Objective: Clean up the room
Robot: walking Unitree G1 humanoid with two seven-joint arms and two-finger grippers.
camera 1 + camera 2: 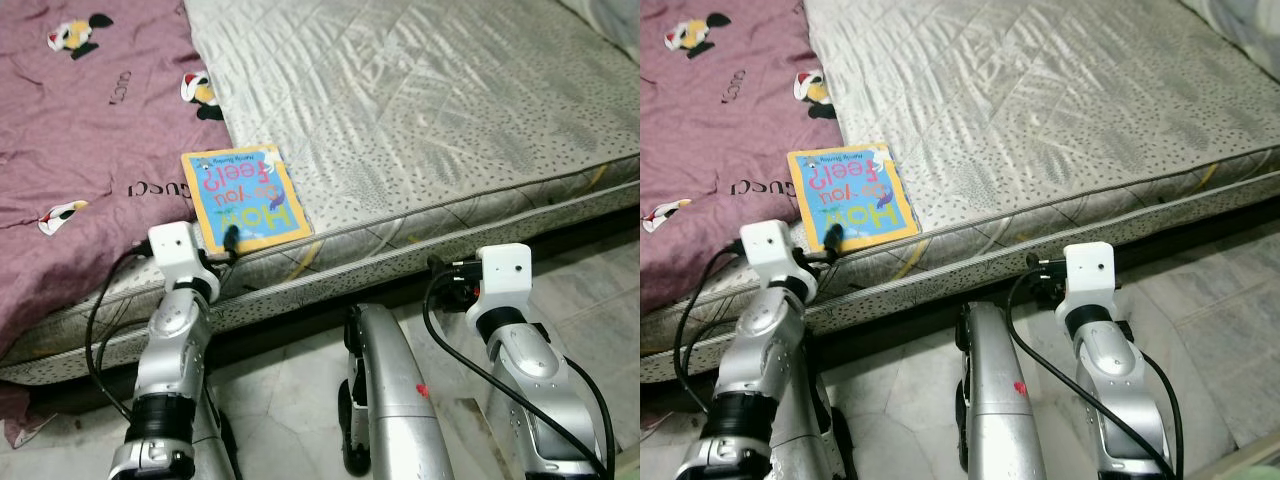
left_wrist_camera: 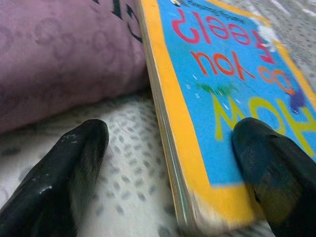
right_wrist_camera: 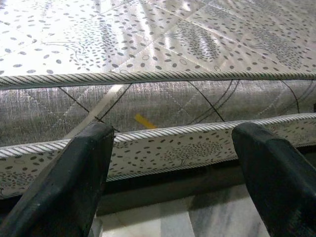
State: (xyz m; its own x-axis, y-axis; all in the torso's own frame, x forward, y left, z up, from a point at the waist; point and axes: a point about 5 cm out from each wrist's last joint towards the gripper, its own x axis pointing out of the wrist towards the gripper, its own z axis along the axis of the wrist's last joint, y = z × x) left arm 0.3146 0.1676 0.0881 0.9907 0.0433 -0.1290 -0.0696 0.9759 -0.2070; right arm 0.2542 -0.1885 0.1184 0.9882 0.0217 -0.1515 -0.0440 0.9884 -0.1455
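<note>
Yellow-bordered blue picture book [image 1: 246, 199], just one, lies on the grey patterned mattress [image 1: 430, 110]. My left pincer [image 2: 170, 163] straddles its corner, spread wide; my right pincer [image 3: 173, 173] hangs released.

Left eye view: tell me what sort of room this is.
Most likely a bedroom: a patterned mattress lies low over a marble-tiled floor, with a mauve blanket spread on it. The left gripper straddles the edge of a children's book there.

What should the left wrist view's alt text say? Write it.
The open left gripper straddles a book's near edge: one finger on its blue and yellow cover, the other on the mattress. A purple blanket lies beside the book.
</note>
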